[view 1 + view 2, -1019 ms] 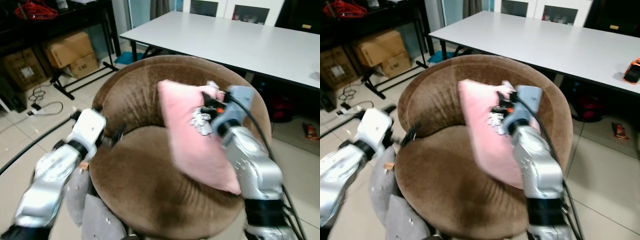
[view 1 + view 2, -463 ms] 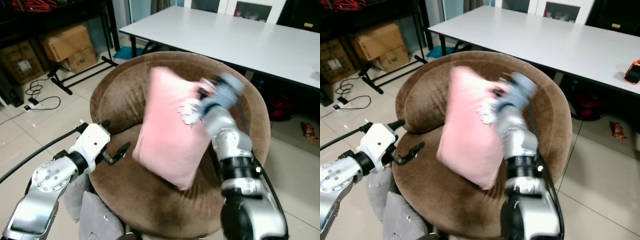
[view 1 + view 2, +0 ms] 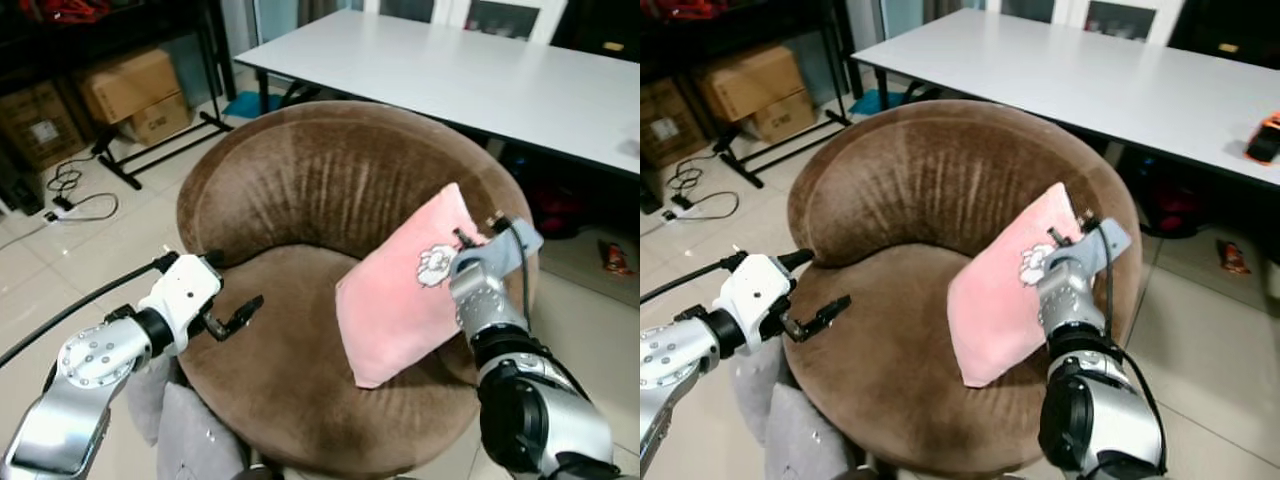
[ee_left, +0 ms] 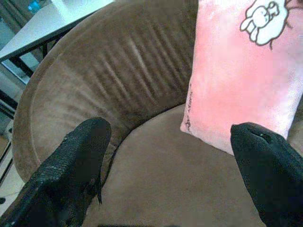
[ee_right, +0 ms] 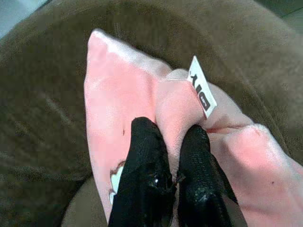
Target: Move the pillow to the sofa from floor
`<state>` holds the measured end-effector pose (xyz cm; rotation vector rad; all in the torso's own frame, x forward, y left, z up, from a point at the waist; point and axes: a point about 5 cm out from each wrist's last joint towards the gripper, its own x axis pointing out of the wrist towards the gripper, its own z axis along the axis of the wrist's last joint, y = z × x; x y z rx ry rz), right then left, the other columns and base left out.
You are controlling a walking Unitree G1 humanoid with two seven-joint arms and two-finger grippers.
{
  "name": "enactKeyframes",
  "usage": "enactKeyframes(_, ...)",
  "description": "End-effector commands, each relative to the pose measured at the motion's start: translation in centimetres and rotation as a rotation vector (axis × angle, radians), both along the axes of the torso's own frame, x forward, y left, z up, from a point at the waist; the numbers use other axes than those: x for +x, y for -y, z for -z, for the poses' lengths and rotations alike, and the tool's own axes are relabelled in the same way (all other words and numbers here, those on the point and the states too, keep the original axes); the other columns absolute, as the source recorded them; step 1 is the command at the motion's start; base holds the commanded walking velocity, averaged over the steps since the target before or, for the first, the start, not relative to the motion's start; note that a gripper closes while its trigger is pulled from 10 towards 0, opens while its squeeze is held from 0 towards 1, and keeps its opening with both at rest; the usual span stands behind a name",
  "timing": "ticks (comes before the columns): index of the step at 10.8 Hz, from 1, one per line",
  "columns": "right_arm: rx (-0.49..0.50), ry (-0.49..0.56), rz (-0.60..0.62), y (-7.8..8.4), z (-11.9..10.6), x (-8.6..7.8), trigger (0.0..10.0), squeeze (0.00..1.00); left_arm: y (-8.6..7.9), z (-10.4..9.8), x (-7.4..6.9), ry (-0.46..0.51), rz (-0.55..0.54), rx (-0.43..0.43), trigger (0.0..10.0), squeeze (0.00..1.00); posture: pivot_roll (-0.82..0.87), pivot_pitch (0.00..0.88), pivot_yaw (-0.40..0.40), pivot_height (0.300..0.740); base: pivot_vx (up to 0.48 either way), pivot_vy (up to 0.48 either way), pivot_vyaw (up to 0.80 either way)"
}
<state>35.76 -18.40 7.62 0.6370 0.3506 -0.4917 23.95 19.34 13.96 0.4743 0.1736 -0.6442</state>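
Plush pink pillow (image 3: 400,300) on round brown velvet sofa (image 3: 290,190), pinched by right pincer (image 5: 171,142); left pincer (image 4: 170,161) spread wide.

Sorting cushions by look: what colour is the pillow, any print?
Pink pillow with a small white cartoon animal print; clearest in the left wrist view.

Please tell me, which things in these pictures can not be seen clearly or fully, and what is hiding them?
- Pink pillow: in the left eye view the right gripper, shut on a fold, covers part of its upper edge; its back is turned away.
- Grey cloth beside the brown sofa: the left arm and the picture's bottom edge cut it off.
- White table: cut off by the picture edges.
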Motion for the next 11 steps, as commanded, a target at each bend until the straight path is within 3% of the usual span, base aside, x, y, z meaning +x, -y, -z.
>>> enactKeyframes(1, -0.06, 0.012, -0.096, -1.0, -0.6, 0.6, 10.0, 0.8, 0.3, -0.1, 0.2, -0.011, 0.023, -0.002, 10.0, 0.0, 0.01, 0.0, 0.043, 0.74, 0.0, 0.0, 0.0)
enactKeyframes(2, -0.075, 0.066, -0.155, -1.1, -0.7, 0.7, 10.0, 1.0, 0.5, 0.1, 0.3, -0.017, 0.032, -0.008, 10.0, 0.0, 0.0, 0.0, 0.047, 0.74, 0.0, 0.0, 0.0)
enactKeyframes(3, -0.063, 0.091, -0.103, -0.2, -0.9, 0.8, 10.0, 1.0, 0.6, 0.1, 0.4, -0.021, 0.035, -0.017, 10.0, 0.0, 0.0, 0.0, 0.05, 0.74, 0.0, 0.0, 0.0)
enactKeyframes(5, -0.147, 0.159, -0.069, 2.3, -2.3, 1.1, 10.0, 1.0, 0.5, 0.0, 0.7, -0.007, 0.019, -0.038, 10.0, 0.0, 0.0, 0.0, 0.053, 0.74, 0.0, 0.0, 0.0)
enactKeyframes(6, -0.234, 0.17, -0.084, 3.0, -2.9, 1.2, 10.0, 1.0, 0.3, -0.3, 0.8, 0.017, -0.024, -0.087, 10.0, 0.0, 0.0, 0.0, 0.052, 0.74, 0.0, 0.0, 0.0)
enactKeyframes(7, -0.369, 0.205, -0.228, 2.8, -3.5, 1.3, 10.0, 0.0, -0.3, -0.9, 1.6, 0.088, -0.161, -0.16, 10.0, 0.0, -0.01, 0.0, 0.05, 0.74, 0.0, 0.0, 0.0)
enactKeyframes(8, -0.456, 0.292, -0.464, 1.2, -3.4, 0.0, 10.0, 0.0, -0.9, -1.0, 2.0, 0.143, -0.33, -0.225, 10.0, 0.0, -0.02, 0.0, 0.044, 0.74, 0.0, 0.0, 0.0)
enactKeyframes(9, -0.503, 0.287, -0.528, 0.4, -2.9, -1.7, 10.0, 0.0, -1.0, -0.7, 1.8, 0.173, -0.375, -0.192, 10.0, 0.0, -0.02, 0.0, 0.042, 0.74, 0.0, 0.0, 0.0)
enactKeyframes(11, -0.541, 0.251, -0.541, -1.7, -2.2, -6.4, 10.0, 0.0, -0.7, 0.4, 1.0, 0.157, -0.41, -0.161, 10.0, 0.0, -0.03, 0.0, 0.038, 0.74, 0.0, 0.0, 0.0)
